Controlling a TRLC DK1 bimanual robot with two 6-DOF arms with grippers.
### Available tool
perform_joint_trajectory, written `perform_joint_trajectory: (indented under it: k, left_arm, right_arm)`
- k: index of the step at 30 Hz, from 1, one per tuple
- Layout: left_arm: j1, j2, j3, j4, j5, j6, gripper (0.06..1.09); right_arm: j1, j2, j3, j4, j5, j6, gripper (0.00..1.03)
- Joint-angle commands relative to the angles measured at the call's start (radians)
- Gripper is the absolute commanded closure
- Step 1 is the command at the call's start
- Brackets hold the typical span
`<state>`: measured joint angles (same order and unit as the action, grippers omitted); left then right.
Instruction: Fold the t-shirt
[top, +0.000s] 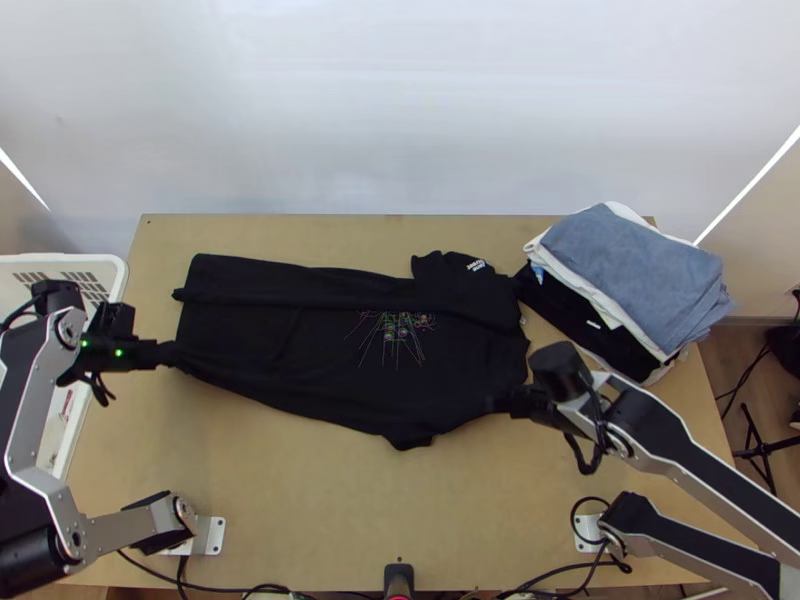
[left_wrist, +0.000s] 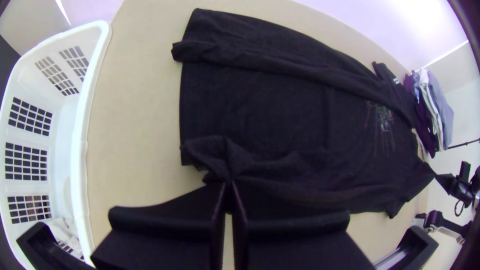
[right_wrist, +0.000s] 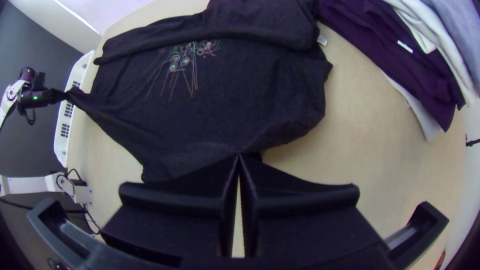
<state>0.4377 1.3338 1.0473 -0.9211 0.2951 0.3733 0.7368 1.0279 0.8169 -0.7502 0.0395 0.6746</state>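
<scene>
Black t-shirt (top: 290, 340) on table (top: 330, 500), far side folded inward; left gripper (top: 170, 354) clamped on near hem corner; right gripper (top: 500, 402) pinching near shoulder.

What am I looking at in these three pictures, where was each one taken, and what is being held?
This is a machine with two jointed arms at a light wooden table. The top view looks steeply down from above the near edge. The other two come from cameras on the arms' wrists, so each shows its own arm's black fingers at the bottom.

On the table lies a black t-shirt with a thin, coloured line design; its far side appears folded inward. The left gripper pinches its near corner at the hem end, and the right gripper pinches the near edge toward the collar end. Beyond that end is a stack of folded clothes; a white basket stands at the table's left.
</scene>
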Motion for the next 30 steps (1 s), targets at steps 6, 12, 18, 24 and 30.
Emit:
perform_joint_trajectory:
  k: [6, 12, 18, 24, 30]
  left_arm:
    - [-0.047, 0.199, 0.197, 0.103, -0.005, -0.194, 1.05]
    - [-0.079, 0.289, 0.293, 0.122, -0.017, -0.240, 1.05]
    - [-0.111, 0.341, 0.364, 0.122, -0.020, -0.252, 1.05]
    - [-0.126, 0.400, 0.427, 0.122, -0.039, -0.255, 1.05]
    - [-0.132, 0.443, 0.482, 0.122, -0.042, -0.252, 1.05]
  right_arm:
    - [-0.197, 0.225, 0.105, 0.186, 0.002, -0.106, 1.00]
    - [-0.275, 0.357, 0.202, 0.218, 0.002, -0.152, 1.00]
    - [-0.309, 0.457, 0.288, 0.241, 0.002, -0.164, 1.00]
    - [-0.343, 0.564, 0.364, 0.284, 0.003, -0.164, 1.00]
    - [-0.375, 0.675, 0.472, 0.288, 0.026, -0.171, 1.00]
